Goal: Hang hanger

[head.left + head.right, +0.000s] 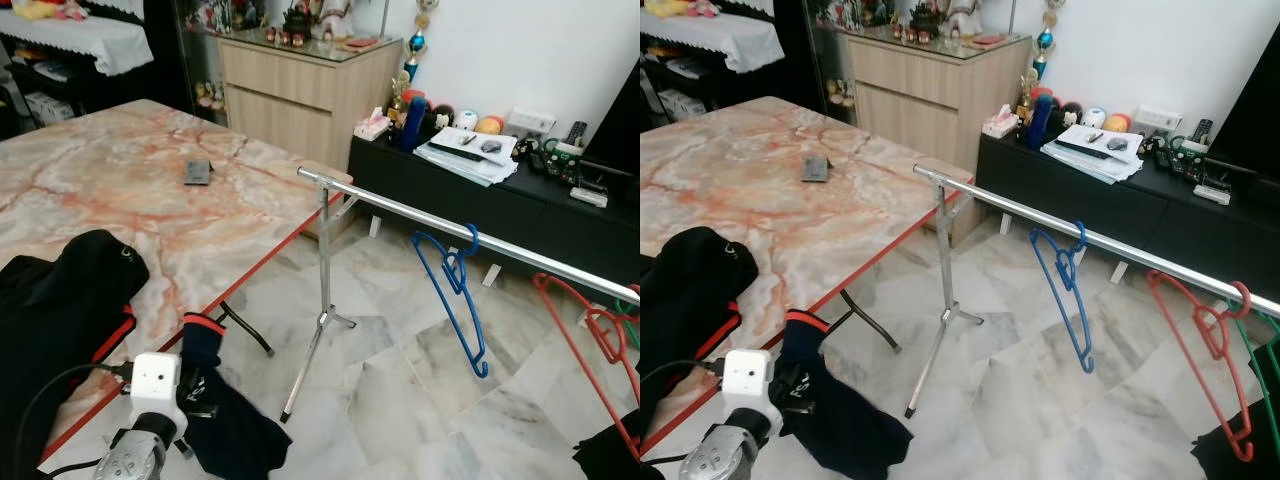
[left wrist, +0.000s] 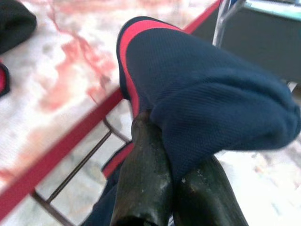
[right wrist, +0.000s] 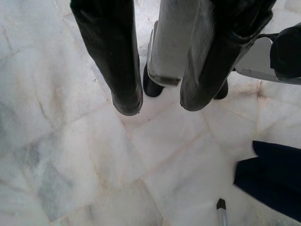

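left pincer (image 2: pixel 160 188) is closed on a navy garment with red trim (image 1: pixel 215 395); in the left wrist view both black fingers (image 2: pixel 141 174) pinch a fold of the cloth. the rest of the garment hangs from the pincer beside the marble surface (image 1: pixel 150 200), draping toward the floor. judgement: gripped at the fold so it can be held clear of the surface edge.

right pincer (image 3: pixel 160 101) hangs over the pale marble floor (image 3: pixel 70 141), fingers apart with nothing between them. it looks idle.

the task's things: the chrome rail (image 1: pixel 450 225) runs from its tripod stand (image 1: pixel 320 320) off to the right. a blue hanger (image 1: pixel 455 290) already hangs by its hook on the rail, bare, near the middle. a red hanger (image 1: pixel 590 340) hangs further right, with a green one just beside it at the frame edge. no hanger is in either pincer.

also on the surface: a black garment with red piping (image 1: pixel 60 300) heaped at the near left, and a small dark flat object (image 1: pixel 198 172), well apart from the clothes.

judgement: early stage; the garment in hand probably must go on a hanger before anything goes on the rail. risk: thin cloth slipping from a narrow pinch.
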`<state>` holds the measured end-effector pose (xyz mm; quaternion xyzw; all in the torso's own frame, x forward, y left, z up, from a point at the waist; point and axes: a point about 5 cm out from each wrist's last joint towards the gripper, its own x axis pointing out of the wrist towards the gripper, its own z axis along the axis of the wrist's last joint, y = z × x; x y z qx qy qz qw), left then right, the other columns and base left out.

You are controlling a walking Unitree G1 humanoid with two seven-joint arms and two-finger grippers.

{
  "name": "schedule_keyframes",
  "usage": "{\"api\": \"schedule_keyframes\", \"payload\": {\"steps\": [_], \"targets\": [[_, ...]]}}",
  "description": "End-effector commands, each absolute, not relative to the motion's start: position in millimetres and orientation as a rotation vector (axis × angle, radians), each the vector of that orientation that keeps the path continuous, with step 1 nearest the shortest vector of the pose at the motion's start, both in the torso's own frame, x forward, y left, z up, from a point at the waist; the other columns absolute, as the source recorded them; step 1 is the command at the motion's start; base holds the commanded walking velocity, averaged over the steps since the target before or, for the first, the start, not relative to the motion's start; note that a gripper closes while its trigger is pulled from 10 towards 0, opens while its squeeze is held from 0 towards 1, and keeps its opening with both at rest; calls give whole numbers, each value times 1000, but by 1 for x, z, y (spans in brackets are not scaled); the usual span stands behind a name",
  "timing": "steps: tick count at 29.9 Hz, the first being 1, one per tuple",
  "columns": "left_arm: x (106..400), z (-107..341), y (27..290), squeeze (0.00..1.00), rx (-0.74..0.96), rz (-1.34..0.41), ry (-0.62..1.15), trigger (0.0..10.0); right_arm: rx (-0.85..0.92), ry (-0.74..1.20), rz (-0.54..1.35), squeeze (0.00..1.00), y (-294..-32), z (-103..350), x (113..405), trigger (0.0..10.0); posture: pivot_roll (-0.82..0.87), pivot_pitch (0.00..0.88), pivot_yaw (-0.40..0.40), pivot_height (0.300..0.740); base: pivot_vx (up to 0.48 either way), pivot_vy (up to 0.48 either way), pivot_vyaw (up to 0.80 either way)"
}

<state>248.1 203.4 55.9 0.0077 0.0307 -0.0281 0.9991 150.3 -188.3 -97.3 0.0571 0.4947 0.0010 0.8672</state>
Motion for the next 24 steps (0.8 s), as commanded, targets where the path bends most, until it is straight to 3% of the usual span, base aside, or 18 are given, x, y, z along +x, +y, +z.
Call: {"api": "schedule_keyframes", "payload": {"steps": [1,19,24], "targets": [[253,68,201,0,44,-77,18,10000,106,1010,2,0,-190,-95,156,10000,48,0,-34,740,0,0,0],[252,69,194,0,73,-112,28,10000,97,1010,-1,0,-190,-95,155,10000,57,0,-35,740,0,0,800],[252,73,184,0,144,-181,18,10000,109,1016,-19,0,-190,-96,154,10000,64,0,-37,740,0,0,128]]}}
